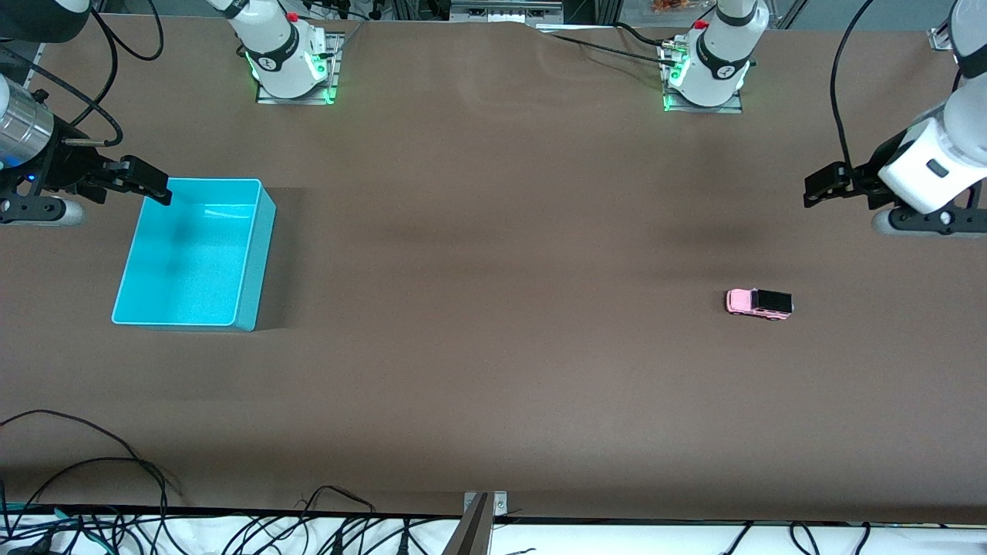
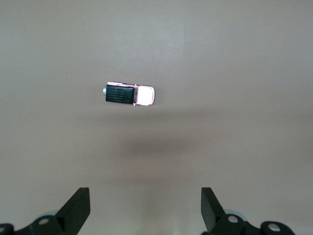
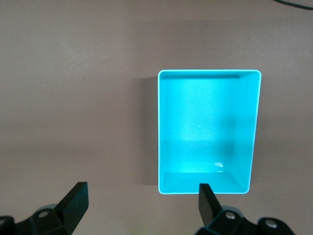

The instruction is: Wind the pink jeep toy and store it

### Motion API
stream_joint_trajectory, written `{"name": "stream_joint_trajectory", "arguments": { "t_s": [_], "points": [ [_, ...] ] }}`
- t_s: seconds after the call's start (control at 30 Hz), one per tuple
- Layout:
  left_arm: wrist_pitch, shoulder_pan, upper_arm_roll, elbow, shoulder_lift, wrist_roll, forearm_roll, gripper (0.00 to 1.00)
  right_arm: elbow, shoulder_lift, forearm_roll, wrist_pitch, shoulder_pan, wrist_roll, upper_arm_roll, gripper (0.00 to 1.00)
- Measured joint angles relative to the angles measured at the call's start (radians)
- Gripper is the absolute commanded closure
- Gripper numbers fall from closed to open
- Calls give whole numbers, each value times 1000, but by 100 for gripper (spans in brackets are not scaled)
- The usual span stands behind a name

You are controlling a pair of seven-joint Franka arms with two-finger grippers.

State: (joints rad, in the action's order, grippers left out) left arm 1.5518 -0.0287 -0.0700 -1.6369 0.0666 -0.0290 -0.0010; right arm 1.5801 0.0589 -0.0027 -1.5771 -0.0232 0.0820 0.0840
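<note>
The pink jeep toy (image 1: 759, 303) with its black roof stands on the brown table toward the left arm's end; it also shows in the left wrist view (image 2: 129, 94). My left gripper (image 1: 823, 185) hangs open and empty above the table, at that end, away from the jeep; its fingertips (image 2: 78, 205) are wide apart. The turquoise bin (image 1: 146, 312) is empty, toward the right arm's end; it also shows in the right wrist view (image 3: 244, 132). My right gripper (image 1: 146, 181) is open and empty, above the bin's corner farthest from the front camera.
Both arm bases (image 1: 289, 58) stand on the table edge farthest from the front camera. Loose cables (image 1: 92, 478) lie along the edge nearest the camera. Bare brown table lies between the bin and the jeep.
</note>
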Motion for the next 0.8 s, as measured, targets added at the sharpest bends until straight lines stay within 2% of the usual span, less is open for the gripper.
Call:
{"name": "stream_joint_trajectory", "arguments": {
  "t_s": [0.27,0.8],
  "points": [
    [1,0,0,11,33,79,0,0,0,0,1,6,0,0,-7,0],
    [1,-16,13,33,99,635,0,0,0,0,2,7,0,0,-8,0]
  ]
}}
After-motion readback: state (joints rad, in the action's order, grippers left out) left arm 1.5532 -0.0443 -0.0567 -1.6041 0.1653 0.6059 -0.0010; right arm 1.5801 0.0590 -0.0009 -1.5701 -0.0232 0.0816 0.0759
